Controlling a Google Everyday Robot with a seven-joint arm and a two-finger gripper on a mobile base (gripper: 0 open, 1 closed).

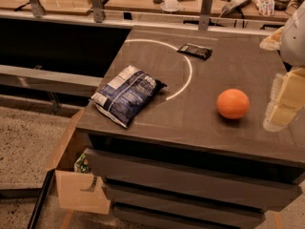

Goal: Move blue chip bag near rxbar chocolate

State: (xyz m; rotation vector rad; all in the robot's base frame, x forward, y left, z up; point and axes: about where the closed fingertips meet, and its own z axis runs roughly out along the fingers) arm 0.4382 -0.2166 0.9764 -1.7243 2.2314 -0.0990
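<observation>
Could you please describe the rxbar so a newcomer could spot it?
On the dark cabinet top, away from the gripper at the right edge, look by the white arc's far side. The rxbar is small, flat and black, unlike the puffy bag and round orange.

blue chip bag (126,95) front-left, rxbar chocolate (195,51) behind, claw (284,100) far right

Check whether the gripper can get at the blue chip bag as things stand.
Probably yes: the gripper hangs at the right of the table, the blue chip bag lies uncovered at left; only the orange sits between.
</observation>
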